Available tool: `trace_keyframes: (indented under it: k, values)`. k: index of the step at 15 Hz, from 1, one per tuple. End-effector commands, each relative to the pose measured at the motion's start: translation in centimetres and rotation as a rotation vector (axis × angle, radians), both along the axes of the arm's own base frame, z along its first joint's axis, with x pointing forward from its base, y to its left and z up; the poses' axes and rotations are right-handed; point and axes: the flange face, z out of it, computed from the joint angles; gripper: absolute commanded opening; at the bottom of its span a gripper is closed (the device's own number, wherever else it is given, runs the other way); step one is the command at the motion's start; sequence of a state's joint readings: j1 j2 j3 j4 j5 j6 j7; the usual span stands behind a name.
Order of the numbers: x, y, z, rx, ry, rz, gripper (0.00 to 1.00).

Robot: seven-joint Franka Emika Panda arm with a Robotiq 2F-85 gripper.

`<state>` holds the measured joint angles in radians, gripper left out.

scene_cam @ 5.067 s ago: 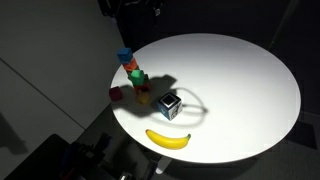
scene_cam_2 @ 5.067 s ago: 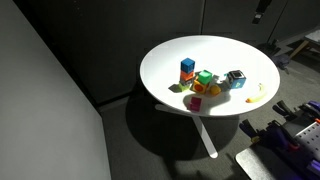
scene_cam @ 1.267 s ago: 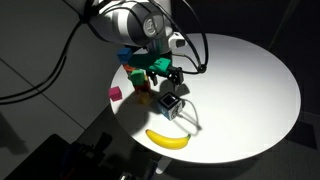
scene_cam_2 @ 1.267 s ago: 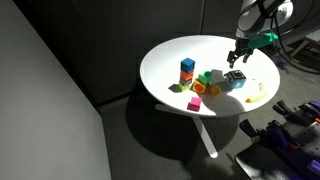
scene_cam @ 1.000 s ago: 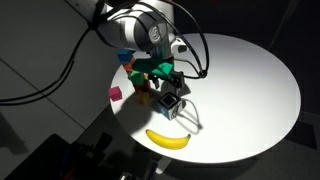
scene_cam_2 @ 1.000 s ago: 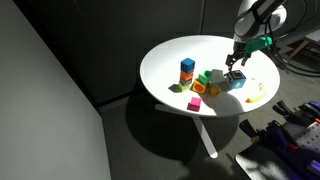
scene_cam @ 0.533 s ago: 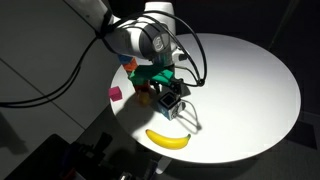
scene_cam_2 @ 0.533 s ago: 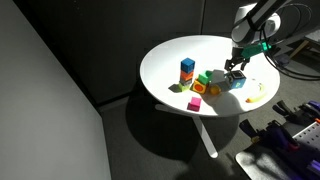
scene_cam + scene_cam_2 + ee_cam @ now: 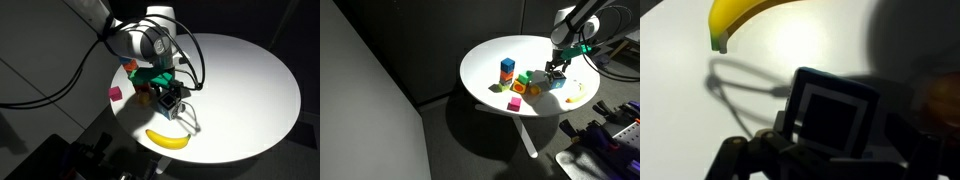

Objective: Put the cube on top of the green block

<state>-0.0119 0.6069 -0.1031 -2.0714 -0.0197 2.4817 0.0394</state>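
**A:** How many things did you have there?

**B:** One cube (image 9: 830,115), several coloured blocks (image 9: 525,78), one banana (image 9: 168,139). The cube sat flat on the table (image 9: 250,80) between the green block and the banana, panel facing the wrist cam. Your gripper (image 9: 557,72) straddled it, but the jaws were still open.

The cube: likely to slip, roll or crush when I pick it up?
The cube looks rigid, with straight dark edges, so probably won't crush. Flat faces suggest it should sit still, not roll. Its light panels look smooth, so it may slip a little.
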Motion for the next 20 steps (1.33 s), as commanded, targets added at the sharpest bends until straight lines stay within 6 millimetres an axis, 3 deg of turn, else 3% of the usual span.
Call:
trace_keyframes:
  k: [1, 14, 15, 16, 20]
  values:
    - [0.3, -0.4, 0.1, -0.029, 0.016, -0.016, 1.0]
    - [0.1, -0.6, -1.3, -0.037, 0.005, 0.013, 1.0]
    - [0.2, -0.5, -1.3, -0.041, 0.005, 0.019, 0.75]
    - [0.3, -0.4, -1.3, -0.045, 0.006, 0.026, 0.73]
    - [0.7, 0.6, -0.2, -0.05, 0.002, 0.074, 0.42]
